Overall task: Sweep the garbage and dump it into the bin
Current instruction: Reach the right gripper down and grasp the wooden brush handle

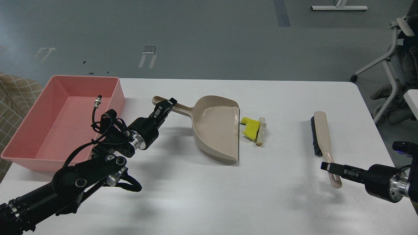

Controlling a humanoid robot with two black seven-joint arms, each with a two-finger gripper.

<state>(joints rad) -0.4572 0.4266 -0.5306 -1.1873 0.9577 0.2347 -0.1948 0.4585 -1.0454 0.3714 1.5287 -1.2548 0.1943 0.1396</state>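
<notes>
The beige dustpan [215, 129] lies on the white table [209, 202] with its open lip facing right. My left gripper [166, 106] is shut on its long handle. The garbage lies just right of the lip: a yellow notched sponge chunk [250, 128] and an off-white stick [260, 131] touching it. The beige brush [321, 132] with black bristles lies at the right. My right gripper [332, 168] is shut on its handle near the lower end. The salmon-pink bin [120, 93] stands at the far left and holds no garbage.
A checked cloth-covered thing [13, 98] sits left of the bin. An office chair [392, 58] stands off the table's far right corner. The table's right edge runs close to my right arm. Bare table lies between garbage and brush.
</notes>
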